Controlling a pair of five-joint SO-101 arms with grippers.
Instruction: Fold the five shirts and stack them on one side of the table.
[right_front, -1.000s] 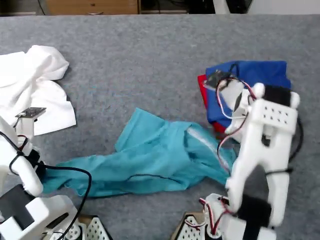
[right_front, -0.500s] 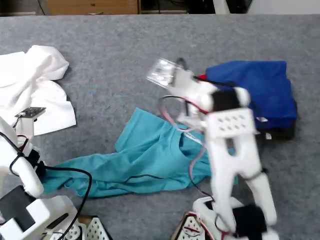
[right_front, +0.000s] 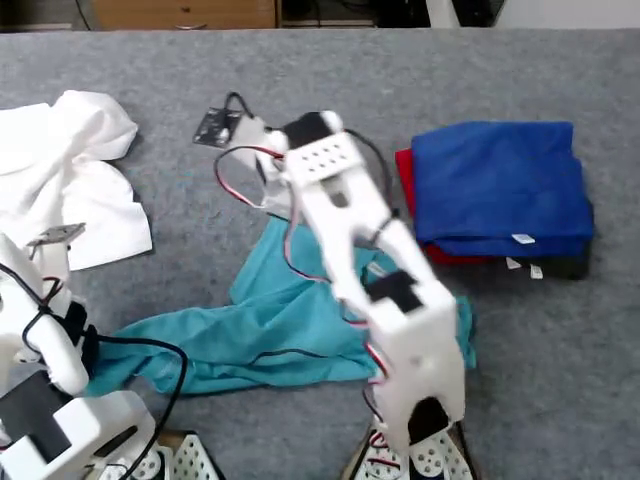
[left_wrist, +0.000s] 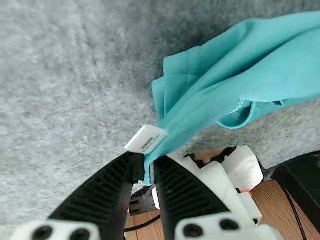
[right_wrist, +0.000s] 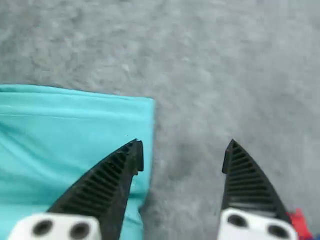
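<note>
Your right arm has left the folded stack and swung across to the far edge of the teal shirt (right_front: 290, 330), and that changes the job in hand. A second ago it hung over the blue shirt (right_front: 495, 190) on top of the pile; now the pile stands uncovered beside the teal shirt's collar end, blue over red (right_front: 404, 185) with a dark one (right_front: 570, 265) at the bottom, so three of the five look done. The right gripper (right_wrist: 184, 150) is wide open and holds nothing. One finger lies over the teal shirt's far corner and the other over bare table (right_wrist: 240, 65) just off that corner, so the hem edge runs between the jaws. The left arm has barely moved in that time. The left gripper (left_wrist: 146, 165) is closed tight on the teal shirt's opposite end, at the near edge, pinching a fold of fabric right at the white label (left_wrist: 146, 139). The cloth trails away from it in a loose, twisted rope. The teal shirt lies crumpled in the middle of the table, not yet spread. The white shirt (right_front: 60, 170) sits in a heap well apart from the teal shirt, off its left-arm end, untouched. You appear to be starting the fourth shirt: with one end already held, the open gripper probably needs to come down on that far corner so both arms can pull the fabric flat. Watch the twist near the left grip, since it may carry into the fold.
</note>
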